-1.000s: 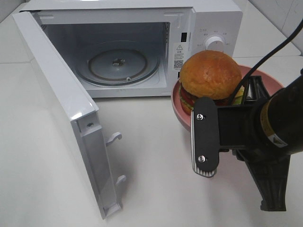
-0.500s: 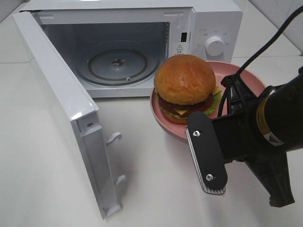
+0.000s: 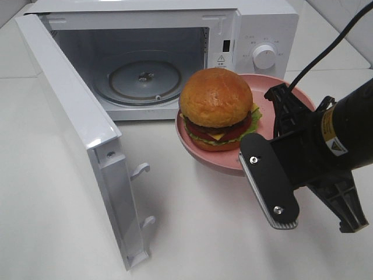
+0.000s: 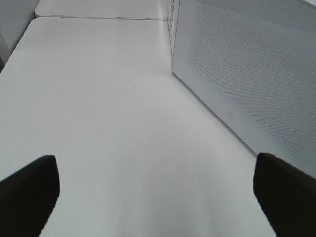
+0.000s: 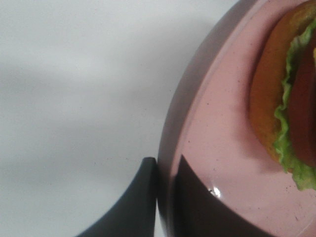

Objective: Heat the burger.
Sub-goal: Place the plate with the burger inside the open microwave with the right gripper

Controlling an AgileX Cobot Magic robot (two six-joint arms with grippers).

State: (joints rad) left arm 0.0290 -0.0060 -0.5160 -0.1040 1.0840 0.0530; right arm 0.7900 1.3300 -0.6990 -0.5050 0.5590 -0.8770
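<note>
A white microwave [image 3: 265, 23] fills the upper part of the high view, standing on a white table [image 3: 233, 245]. Its door [image 3: 76, 134] is swung wide open toward the lower left of the frame. Inside, a round glass turntable [image 3: 145, 79] sits bare. A round white knob [image 3: 265, 56] is on the control panel at the upper right.

The burger [image 3: 215, 105] sits just right of centre in the high view. It has a glossy golden-brown bun over dark patty, yellow cheese and green lettuce. It rests on a pink plate [image 3: 201, 153], in front of the microwave's open mouth and outside the cavity.

The right gripper [image 5: 167, 173] reaches in from the right edge of the high view on a black arm. In its wrist view, its two dark fingers pinch the plate's rim, one finger on each side of the rim. The jaws are nearly together, with only the rim between them.

The left gripper [image 4: 158, 192] appears only in its own wrist view. Its two dark fingertips stand far apart, holding nothing. Bare table lies between them, and the perforated white microwave door is alongside.
</note>
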